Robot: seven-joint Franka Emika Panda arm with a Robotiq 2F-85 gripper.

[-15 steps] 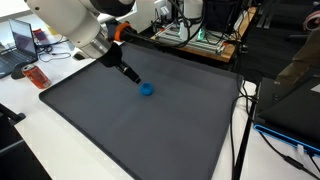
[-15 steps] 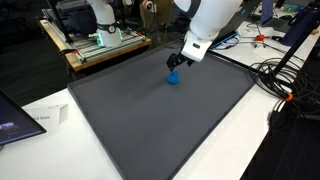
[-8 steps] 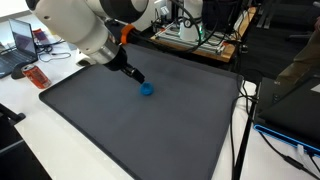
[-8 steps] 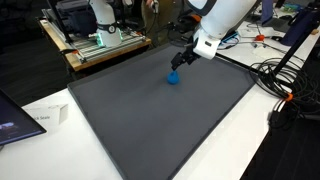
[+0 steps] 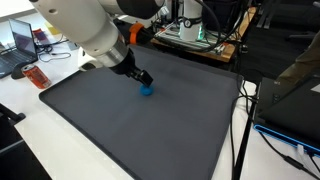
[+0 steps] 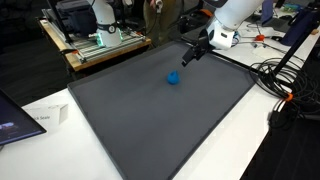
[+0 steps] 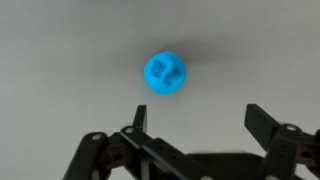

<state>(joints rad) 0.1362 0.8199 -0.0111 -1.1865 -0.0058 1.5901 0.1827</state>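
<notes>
A small blue round object (image 5: 147,88) (image 6: 173,77) sits alone on the dark grey mat (image 5: 150,130) (image 6: 160,120). In both exterior views my gripper (image 5: 142,77) (image 6: 190,57) hangs above the mat, off to one side of the object and not touching it. From the wrist the blue object (image 7: 165,73) lies on the mat beyond the fingertips, slightly left of centre. The gripper (image 7: 197,112) is open, its two black fingers (image 7: 262,122) spread wide with only bare mat between them.
A red can (image 5: 37,76) and a laptop (image 5: 24,41) lie on the white table beside the mat. A second robot arm on a wooden table (image 5: 195,35) (image 6: 100,40) stands beyond the mat. Cables (image 6: 285,80) trail past another edge. A second laptop (image 6: 14,118) is nearby.
The arm has moved a little sideways and slightly higher above the mat. The fingers have stayed wide open, and the object has not moved.
</notes>
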